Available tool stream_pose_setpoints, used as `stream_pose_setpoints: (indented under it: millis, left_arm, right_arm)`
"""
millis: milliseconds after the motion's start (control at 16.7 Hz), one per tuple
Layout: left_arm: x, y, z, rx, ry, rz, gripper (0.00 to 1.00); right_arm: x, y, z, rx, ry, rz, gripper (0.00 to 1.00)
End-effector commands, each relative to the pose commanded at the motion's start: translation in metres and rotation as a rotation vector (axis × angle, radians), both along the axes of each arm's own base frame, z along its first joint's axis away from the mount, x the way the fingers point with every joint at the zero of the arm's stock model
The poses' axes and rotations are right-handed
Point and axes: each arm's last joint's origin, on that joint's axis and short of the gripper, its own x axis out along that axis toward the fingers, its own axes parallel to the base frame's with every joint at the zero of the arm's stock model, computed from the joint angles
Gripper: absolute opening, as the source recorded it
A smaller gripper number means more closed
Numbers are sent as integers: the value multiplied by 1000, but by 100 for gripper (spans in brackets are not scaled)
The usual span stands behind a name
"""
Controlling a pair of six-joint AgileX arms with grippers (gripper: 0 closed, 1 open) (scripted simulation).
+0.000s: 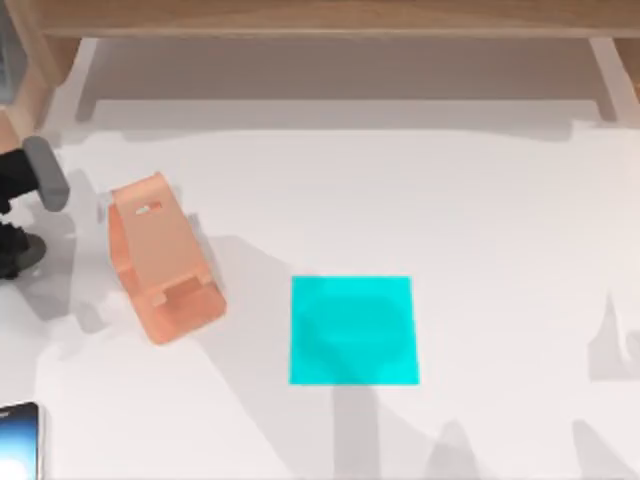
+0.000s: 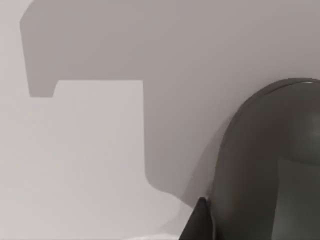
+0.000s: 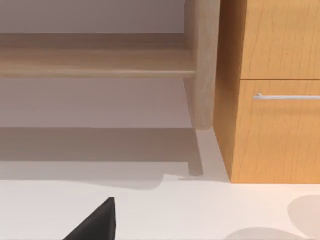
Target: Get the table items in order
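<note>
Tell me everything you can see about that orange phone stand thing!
The phone stand is salmon-orange and looks like smooth plastic. It has a long sloped back with a small slot near its upper end, and a raised lip at its lower end to prop a phone. It sits on the white table, turned at a slant, left of the cyan mat and apart from it. Nothing rests on it.

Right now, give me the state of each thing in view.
Mouse: off the mat, held by the left gripper at the table's left edge.
Stand: empty, skewed.
Mat: flat, bare.
Phone: flat, screen lit, front-left corner.
Right gripper: parked near the cabinet.
</note>
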Motion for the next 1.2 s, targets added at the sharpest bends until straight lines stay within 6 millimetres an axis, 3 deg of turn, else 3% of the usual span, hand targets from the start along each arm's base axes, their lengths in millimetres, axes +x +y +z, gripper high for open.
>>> stream_pose_setpoints:
  millis: [120, 360, 840, 1200]
  left_arm:
    - [0, 0, 0, 0, 0, 0, 0]
    - [2, -1, 18, -3, -11, 1, 0]
    - [0, -1, 103, -4, -4, 2, 0]
    - [-1, -1, 105, -4, -4, 2, 0]
  right_arm:
    - [0, 0, 0, 0, 0, 0, 100]
    - [0, 0, 0, 0, 0, 0, 100]
    - [0, 0, 0, 0, 0, 0, 100]
    - [0, 0, 0, 0, 0, 0, 100]
